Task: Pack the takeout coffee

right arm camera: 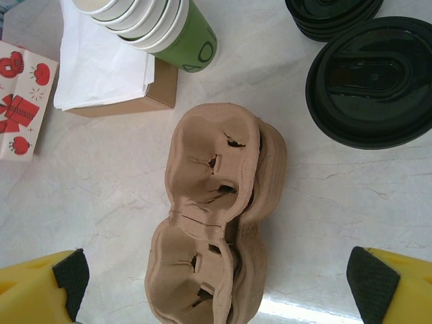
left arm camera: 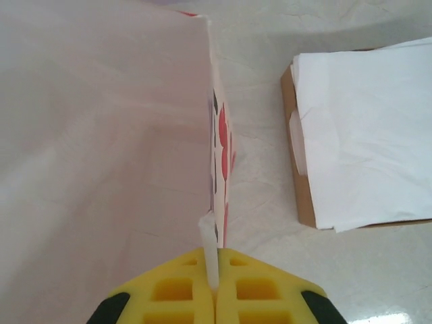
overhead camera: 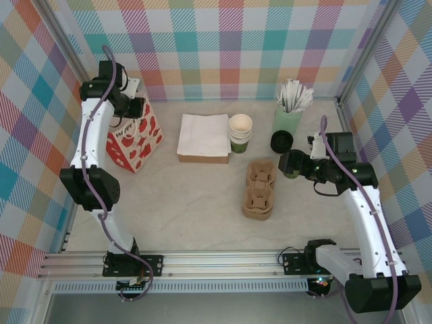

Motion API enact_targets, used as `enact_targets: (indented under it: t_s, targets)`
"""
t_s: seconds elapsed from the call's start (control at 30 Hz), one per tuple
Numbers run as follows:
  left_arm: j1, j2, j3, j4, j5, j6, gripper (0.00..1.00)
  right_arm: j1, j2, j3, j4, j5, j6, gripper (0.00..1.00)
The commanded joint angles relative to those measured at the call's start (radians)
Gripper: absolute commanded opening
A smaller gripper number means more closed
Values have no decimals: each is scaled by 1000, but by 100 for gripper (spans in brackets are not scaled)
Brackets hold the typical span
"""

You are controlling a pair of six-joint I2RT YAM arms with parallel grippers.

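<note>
Plaid walls all round, pale marble-look table [overhead camera: 189,209]. The left jaws are pinched shut on the top edge of the red-printed gift bag [overhead camera: 135,138] at the far left. The right jaws are spread wide and empty, near the cardboard cup carriers [overhead camera: 260,189]. A stack of paper cups [overhead camera: 240,131] stands beside the napkin box [overhead camera: 202,138], closer to the right jaws and well apart from the left. Can't tell which cup is the takeout coffee.

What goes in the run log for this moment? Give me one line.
left end effector: shut on gift bag rim | right end effector: open, aimed at cup carrier stack
</note>
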Motion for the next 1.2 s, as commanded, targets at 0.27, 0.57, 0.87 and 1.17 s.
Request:
enact_targets:
  t_s: [0.27, 0.57, 0.87, 1.17]
  targets:
    - [-173, -375, -235, -136, -332, -173, 0, -5, 35, 30, -11, -9, 34, 100]
    - [-454, -604, -344, -221, -378, -456, 0, -5, 73, 44, -24, -14, 26, 100]
    - [-759, -632, -484, -149, -428, -708, 0, -5, 129, 81, -70, 11, 14, 100]
    - [-947, -420, -485, -62, -493, -913, 0, -5, 177, 109, -151, -14, -24, 97]
